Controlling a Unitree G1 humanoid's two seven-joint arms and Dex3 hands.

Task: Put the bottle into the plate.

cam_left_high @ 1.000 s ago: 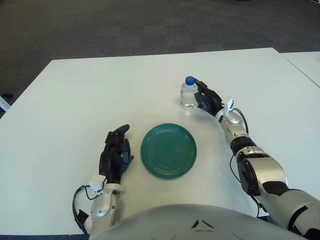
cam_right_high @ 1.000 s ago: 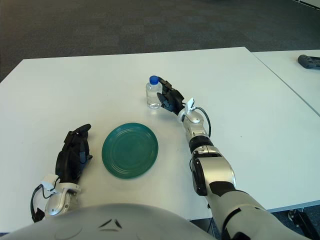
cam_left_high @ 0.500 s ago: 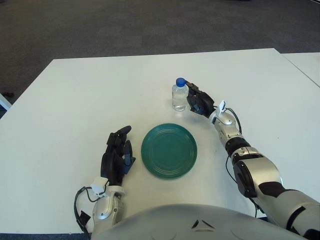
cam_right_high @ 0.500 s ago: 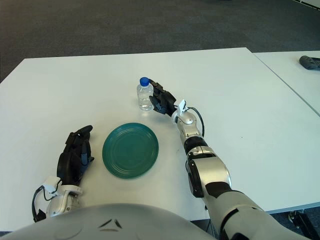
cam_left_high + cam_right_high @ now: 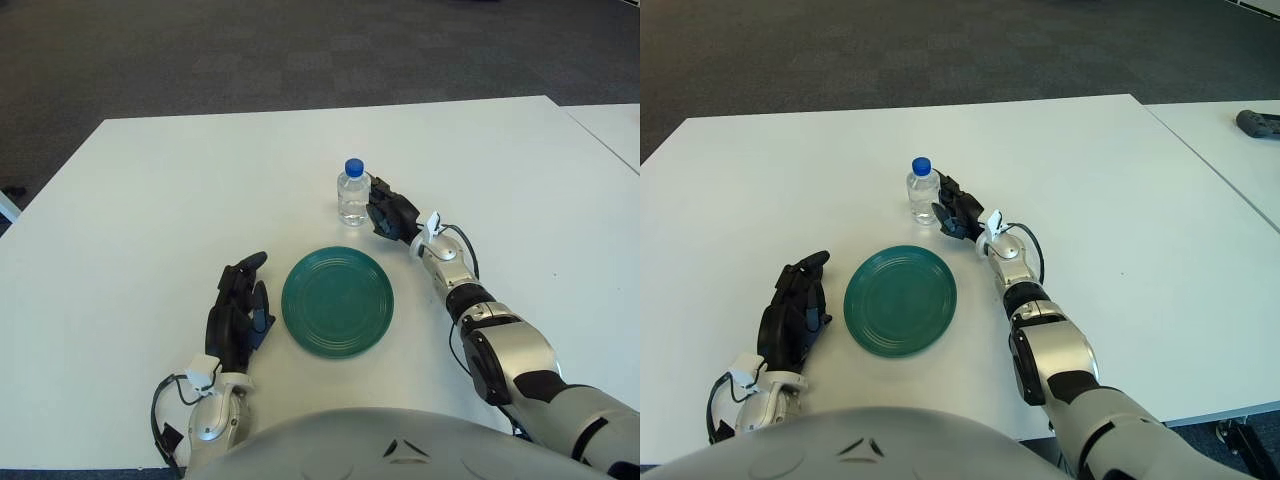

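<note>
1. Nearest the robot, the left hand (image 5: 238, 315) shows just left of the green plate (image 5: 338, 302), fingers loosely extended and holding nothing. It sits in nearly the same spot as a second ago, only a touch nearer the plate.
2. The plate lies flat on the white table (image 5: 170, 200), close in front of the robot's body, and has not moved since the earlier pictures.
3. Beyond the plate, the right hand (image 5: 388, 213) is against the right side of the bottle (image 5: 352, 194). Its dark fingers are spread open toward the bottle; they do not clasp it but only press on its side.
4. The bottle, clear with a blue cap, stands upright on the table just past the plate's far rim, outside the plate. A second ago it stood farther to the right; it and the right hand have shifted leftward together, so it now lines up with the plate's middle.
</note>
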